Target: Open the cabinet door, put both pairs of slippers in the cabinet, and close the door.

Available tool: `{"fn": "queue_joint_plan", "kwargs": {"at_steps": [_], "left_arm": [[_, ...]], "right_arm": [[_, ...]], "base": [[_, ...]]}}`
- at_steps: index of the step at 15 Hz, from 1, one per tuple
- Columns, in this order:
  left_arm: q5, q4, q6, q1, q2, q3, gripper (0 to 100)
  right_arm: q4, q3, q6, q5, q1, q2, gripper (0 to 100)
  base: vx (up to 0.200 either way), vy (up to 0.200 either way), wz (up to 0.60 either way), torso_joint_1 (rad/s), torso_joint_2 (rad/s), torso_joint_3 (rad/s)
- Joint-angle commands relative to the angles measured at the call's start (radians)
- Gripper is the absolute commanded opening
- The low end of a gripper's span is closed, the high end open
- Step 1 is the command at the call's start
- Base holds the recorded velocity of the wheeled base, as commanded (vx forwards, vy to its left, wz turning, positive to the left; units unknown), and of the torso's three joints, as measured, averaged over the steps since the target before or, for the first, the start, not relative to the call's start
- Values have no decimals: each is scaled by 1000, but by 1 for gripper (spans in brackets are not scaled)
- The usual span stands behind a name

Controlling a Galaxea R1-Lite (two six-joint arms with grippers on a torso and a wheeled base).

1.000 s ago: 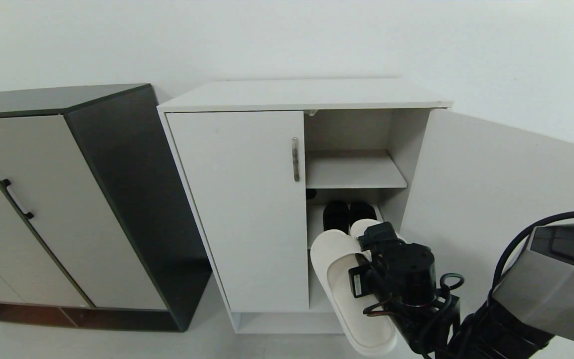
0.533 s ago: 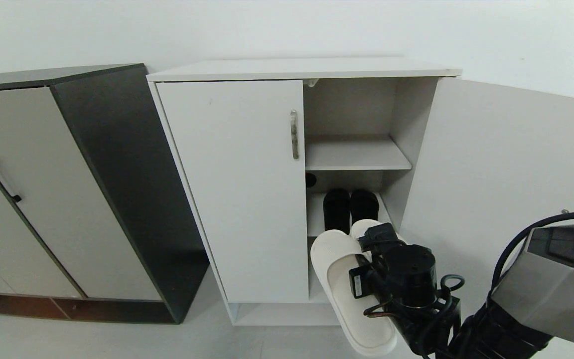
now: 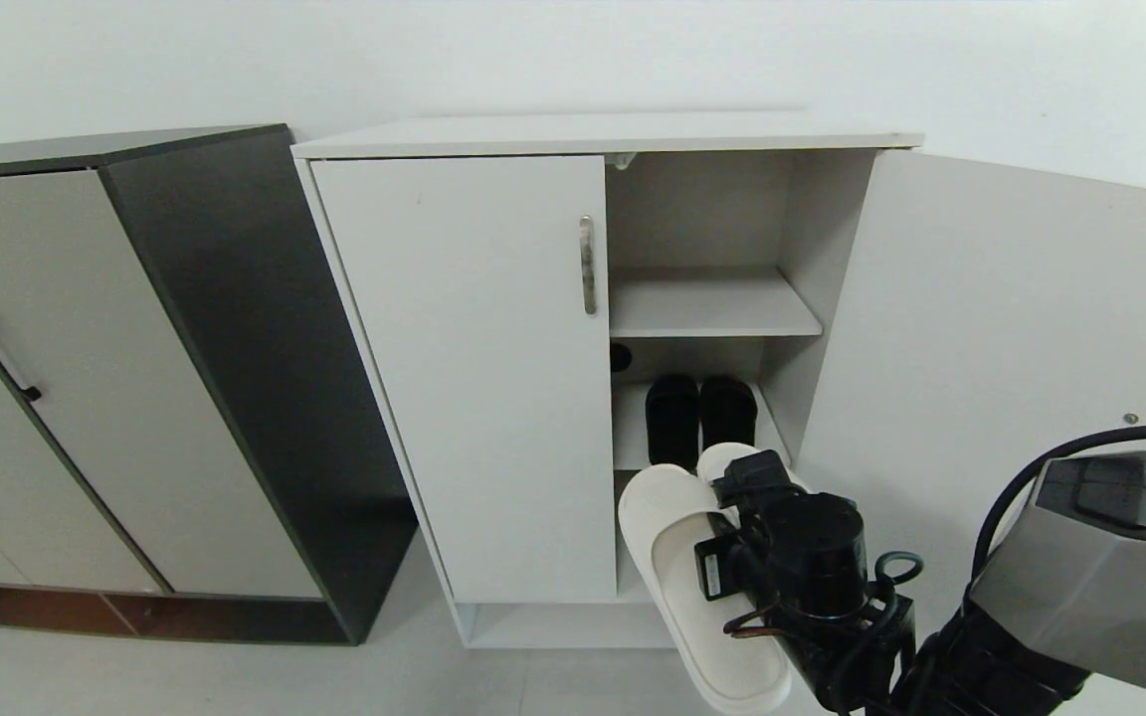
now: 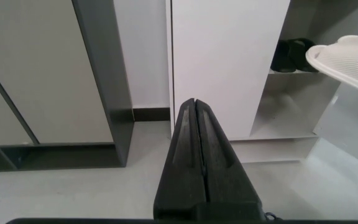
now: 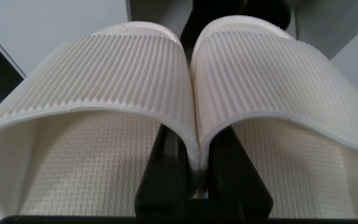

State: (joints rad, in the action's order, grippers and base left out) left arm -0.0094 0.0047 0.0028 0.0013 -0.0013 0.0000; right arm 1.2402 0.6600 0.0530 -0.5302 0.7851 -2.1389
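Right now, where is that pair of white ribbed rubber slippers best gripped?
By the two touching inner side walls of the white ribbed rubber slippers, from the heel end, as the right gripper does: side by side, they form one thin ridge.

I'm looking at cream-white slippers (image 5: 129, 93) here, with ribbing running across the straps and tiny diamond tread covering the footbeds. The black slippers (image 3: 700, 416) are showing plain. The cabinet (image 3: 464, 378) is looking flat white with a silvery handle (image 3: 587, 265), and the neighbouring cabinet (image 3: 235, 328) is showing charcoal with pale grey doors. My left tool (image 4: 196, 109) and right tool (image 5: 196, 168) are both looking matte black.
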Motion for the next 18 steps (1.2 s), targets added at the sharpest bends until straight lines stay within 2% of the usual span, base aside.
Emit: {"fn": "queue_joint_plan", "kwargs": {"at_steps": [1, 10, 12, 13, 15, 18], "left_arm": [[0, 0, 0, 0, 1, 0, 0], [0, 0, 0, 0, 1, 0, 0], [8, 0, 0, 0, 1, 0, 0], [11, 0, 0, 0, 1, 0, 0], [9, 0, 2, 0, 1, 0, 0], [9, 0, 3, 0, 1, 0, 0]], "right_arm": [[7, 0, -1, -1, 0, -22, 0], [59, 10, -38, -7, 6, -55, 0], [33, 86, -38, -73, 31, -62, 0], [-30, 136, -35, -114, 31, -45, 0], [-189, 210, 18, -122, 34, 24, 0], [-697, 369, 162, -128, 49, 195, 0]], "base": [[0, 0, -600, -2, 2, 7], [0, 0, 0, 0, 0, 0], [0, 0, 0, 0, 0, 0], [0, 0, 0, 0, 0, 0], [0, 0, 0, 0, 0, 0], [0, 0, 0, 0, 0, 0]]}}
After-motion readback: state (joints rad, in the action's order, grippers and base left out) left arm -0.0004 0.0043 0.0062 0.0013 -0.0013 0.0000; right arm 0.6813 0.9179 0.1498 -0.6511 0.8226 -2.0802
